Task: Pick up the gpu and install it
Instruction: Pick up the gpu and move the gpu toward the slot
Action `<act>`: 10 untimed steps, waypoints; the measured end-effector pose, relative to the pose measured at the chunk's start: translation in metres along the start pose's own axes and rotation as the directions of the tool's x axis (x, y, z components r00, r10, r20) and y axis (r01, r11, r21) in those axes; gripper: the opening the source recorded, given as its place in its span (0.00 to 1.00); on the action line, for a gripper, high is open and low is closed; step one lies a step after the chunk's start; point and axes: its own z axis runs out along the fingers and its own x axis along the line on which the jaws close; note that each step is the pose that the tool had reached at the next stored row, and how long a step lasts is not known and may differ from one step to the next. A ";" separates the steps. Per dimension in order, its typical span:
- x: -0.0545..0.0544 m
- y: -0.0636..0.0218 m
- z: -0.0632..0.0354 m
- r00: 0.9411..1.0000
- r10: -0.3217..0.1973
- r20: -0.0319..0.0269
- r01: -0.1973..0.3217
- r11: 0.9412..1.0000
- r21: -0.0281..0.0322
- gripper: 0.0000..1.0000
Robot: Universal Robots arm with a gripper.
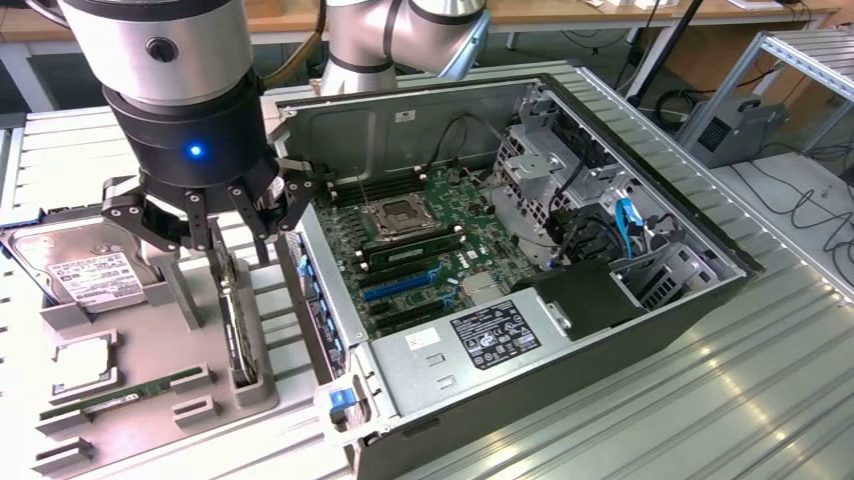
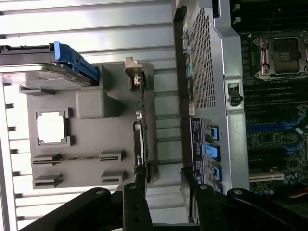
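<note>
Above the ribbed metal table [image 1: 747, 400], the end effector [image 1: 220, 240] gapes over the gpu [image 1: 240, 340]

A ribbed metal surface [image 1: 747, 400] catches pale streaks of light. Wooden desks [image 1: 561, 15] run along the far side. At the exterior view's right, a small grey box [image 1: 731, 128] stands near a metal frame [image 1: 801, 50], with black cables [image 1: 801, 205] trailing nearby.
</note>
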 end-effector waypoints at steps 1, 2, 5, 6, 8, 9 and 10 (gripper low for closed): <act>0.000 0.0000 0.0005 1.000 0.000 0.000 0.000 1.000 0.000 0.42; 0.000 -0.0001 0.0009 1.000 0.000 0.000 0.000 1.000 0.000 0.42; 0.000 -0.0001 0.0020 1.000 0.000 0.000 0.000 1.000 0.000 0.42; 0.000 -0.0001 0.0023 1.000 0.000 0.000 0.000 1.000 0.000 0.42; 0.000 -0.0001 0.0030 1.000 0.000 0.000 0.000 1.000 0.000 0.42; 0.000 -0.0002 0.0033 1.000 0.000 0.000 0.000 1.000 0.000 0.42; 0.000 -0.0002 0.0036 1.000 0.000 0.000 0.000 1.000 0.000 0.42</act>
